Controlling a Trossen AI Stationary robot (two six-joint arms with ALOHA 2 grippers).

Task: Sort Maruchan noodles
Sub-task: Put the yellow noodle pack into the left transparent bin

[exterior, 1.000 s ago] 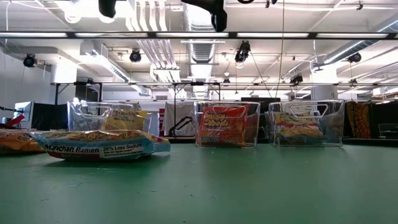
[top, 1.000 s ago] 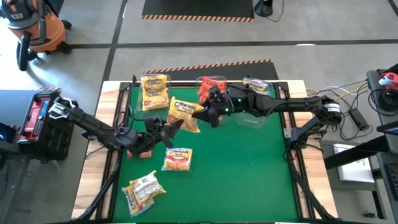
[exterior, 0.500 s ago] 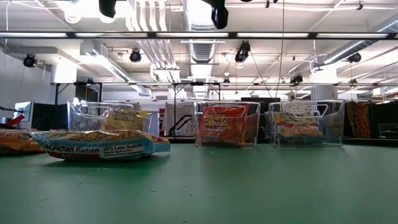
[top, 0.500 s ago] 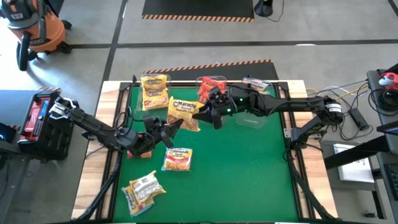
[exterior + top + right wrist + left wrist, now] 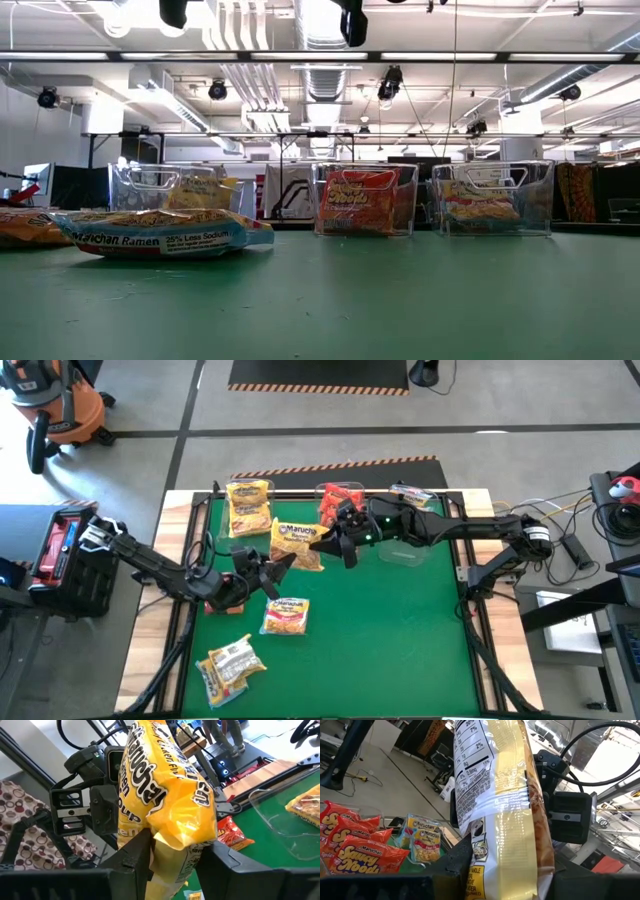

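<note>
dark fingers on crinkly yellow packet

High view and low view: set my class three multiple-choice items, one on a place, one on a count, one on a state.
1. Where are the red packets?
A. In the middle bin
B. On the table's near left corner
C. In the left gripper

2. How many clear bins stand along the far edge?
A. One
B. Three
C. Five

3. What state is the yellow packet in?
A. Lying loose on the table
B. Dropped on the floor
C. Held off the table by the left gripper and the right gripper

Key: 1 A, the low view shows red behind the middle bin's wall; 2 B, three stand in a row; 3 C, each wrist view shows it between fingers.
</note>
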